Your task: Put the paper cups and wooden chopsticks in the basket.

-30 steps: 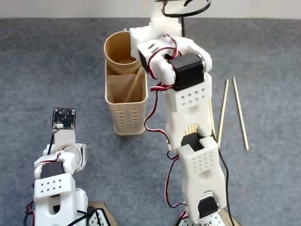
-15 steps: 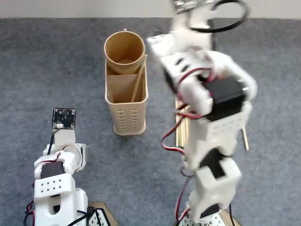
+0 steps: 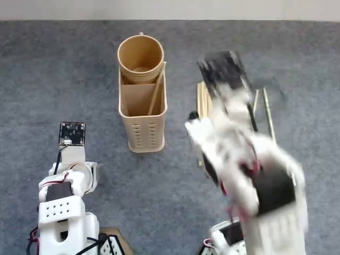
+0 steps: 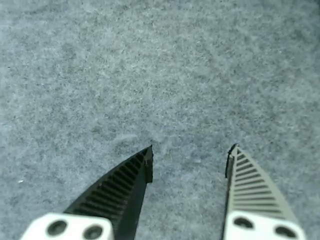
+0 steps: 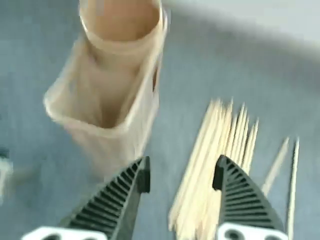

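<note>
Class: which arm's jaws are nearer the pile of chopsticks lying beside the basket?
Right. The right gripper hangs close over the chopstick pile, jaws open. The left gripper sits over grey carpet, on the other side of the basket.

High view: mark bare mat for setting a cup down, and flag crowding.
Free: the wide mat left of the basket, beyond the left arm; also the strip between both arms, before the basket. Crowded: right of the basket, with the chopstick bundle, loose chopsticks and right arm.
</note>
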Controlling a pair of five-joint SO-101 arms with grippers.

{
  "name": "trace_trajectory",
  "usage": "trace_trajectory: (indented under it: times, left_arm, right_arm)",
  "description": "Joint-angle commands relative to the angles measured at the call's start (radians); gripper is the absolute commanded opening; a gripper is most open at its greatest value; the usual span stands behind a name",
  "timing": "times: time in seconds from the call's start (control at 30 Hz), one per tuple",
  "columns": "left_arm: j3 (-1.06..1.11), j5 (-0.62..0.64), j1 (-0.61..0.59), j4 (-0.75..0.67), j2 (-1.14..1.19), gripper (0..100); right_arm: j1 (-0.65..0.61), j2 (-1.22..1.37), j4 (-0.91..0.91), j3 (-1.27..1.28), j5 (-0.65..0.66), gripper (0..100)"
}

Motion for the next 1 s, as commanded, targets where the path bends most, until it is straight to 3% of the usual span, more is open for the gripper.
trace_trajectory:
  times: [0.0,0.13,0.3,0.4,0.53,0.7,0.97]
  left_arm:
    - [-0.004,0.009,0.013,-0.015,-0.010,26]
    - [-0.002,0.009,0.013,-0.017,-0.008,26]
    - [-0.002,0.009,0.013,-0.018,-0.008,26]
    - [-0.002,0.009,0.013,-0.018,-0.007,26]
    - [-0.002,0.009,0.016,-0.018,-0.007,26]
    - [0.016,0.009,0.073,-0.018,-0.012,26]
    - [0.019,0.009,0.073,-0.018,-0.013,26]
  right_arm:
    - [-0.010,-0.456,-0.532,0.564,-0.003,21.0]
    - [-0.008,-0.440,-0.791,0.730,0.032,21.0]
    - [-0.002,-0.360,-0.816,0.746,0.034,21.0]
    - [0.188,-0.430,-0.661,0.746,0.086,21.0]
    - [0.450,-0.343,-0.656,0.740,0.126,21.0]
    - [0.591,0.074,-0.651,0.581,0.129,21.0]
    - [0.621,0.924,-0.441,0.031,0.218,21.4]
